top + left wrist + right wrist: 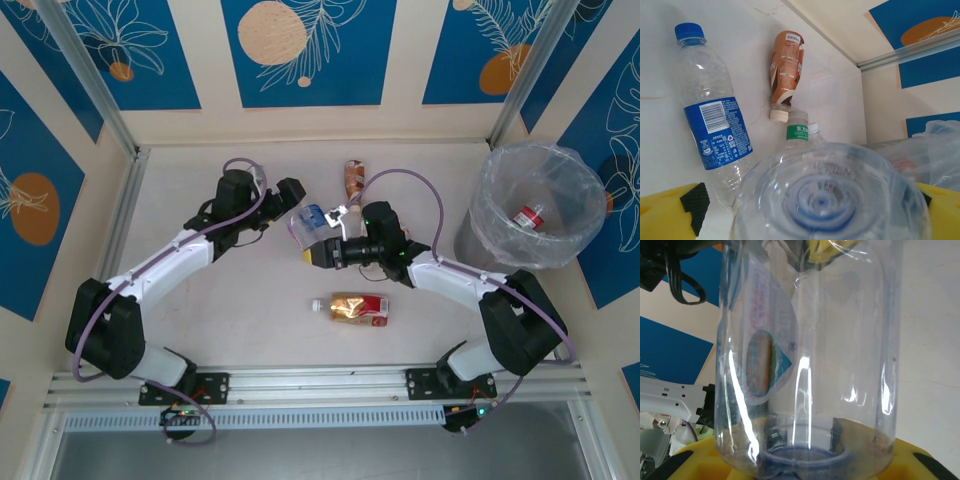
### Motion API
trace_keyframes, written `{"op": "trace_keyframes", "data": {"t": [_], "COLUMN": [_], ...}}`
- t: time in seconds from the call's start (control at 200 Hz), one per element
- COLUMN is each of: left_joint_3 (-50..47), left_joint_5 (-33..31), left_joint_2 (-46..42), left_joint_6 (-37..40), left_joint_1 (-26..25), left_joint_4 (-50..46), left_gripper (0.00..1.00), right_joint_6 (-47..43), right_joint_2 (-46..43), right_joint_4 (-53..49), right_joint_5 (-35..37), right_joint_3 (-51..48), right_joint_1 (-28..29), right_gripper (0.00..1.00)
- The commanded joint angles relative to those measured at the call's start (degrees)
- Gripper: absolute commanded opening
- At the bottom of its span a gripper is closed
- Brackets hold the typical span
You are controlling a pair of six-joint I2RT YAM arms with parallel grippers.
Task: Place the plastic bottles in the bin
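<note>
- Left claw point(292, 195) is wide. Its yellow fingers point(662, 217) stand far apart, and the round bottom of the clear bottle point(830, 195) sits between them. A gap shows between the bottle and the black pad on one finger.
- The right claw point(318, 252) is closed tight on the clear bottle. It holds the bottle near the middle of the counter point(200, 320), just in front of the left claw.
- The clear bottle has a label with a colourful picture and pink writing. The label is seen from the back, through the plastic, so the words cannot be read.
- The blue-label bottle point(715, 125) lies on the counter. It has a blue cap, a barcode in a white box and tiny white print that is too small to read.
- The brown bottle point(787, 70) lies near it, with its white cap pointing toward the left claw. A pale patch at its far end has dark writing, too small to read.
- The green-label bottle point(797, 131) peeks out behind the clear bottle. Its label shows the white signs "东方".
- The gold bottle point(350, 308) lies alone, nearer the arm bases. It has a white cap and a red band at the other end.
- The bin point(480, 235) stands at the right side of the counter, lined with a crinkly plastic bag point(560, 165). The red-label bottle point(528, 215) lies inside it.
</note>
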Motion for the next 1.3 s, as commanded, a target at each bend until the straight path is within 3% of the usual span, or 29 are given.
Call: {"op": "trace_keyframes", "data": {"t": [0.0,0.255,0.665,0.83,0.98,1.295], "left_joint_3": [2.0,0.2,-4.4,-6.1,-11.4,-9.2], "left_joint_5": [1.3,1.9,-8.2,-19.0,-19.3,-20.2], "left_joint_2": [-1.9,-4.4,-14.9,-19.1,-20.1,-17.2], "left_joint_6": [2.5,2.9,4.6,3.0,0.5,3.1], "left_joint_1": [0.5,0.5,0.7,1.1,2.2,2.3], "left_joint_4": [0.4,4.2,3.6,-4.4,0.5,-4.6], "left_gripper": [1.0,1.0,1.0,1.0,1.0,1.0], "right_joint_6": [-1.8,-2.9,-4.0,-3.1,-4.2,-10.5], "right_joint_2": [-2.0,-3.1,-12.0,-17.7,-21.4,-25.4], "right_joint_4": [-1.2,-2.8,-8.5,-15.8,-23.3,-41.6], "right_joint_5": [0.9,1.7,2.0,-1.3,-4.1,-1.9], "right_joint_3": [-0.6,-1.4,-1.6,1.8,6.2,18.7], "right_joint_1": [-0.6,-1.7,-6.0,-12.0,-18.1,-28.8], "right_gripper": [0.28,0.29,0.29,0.3,0.3,0.3]}}
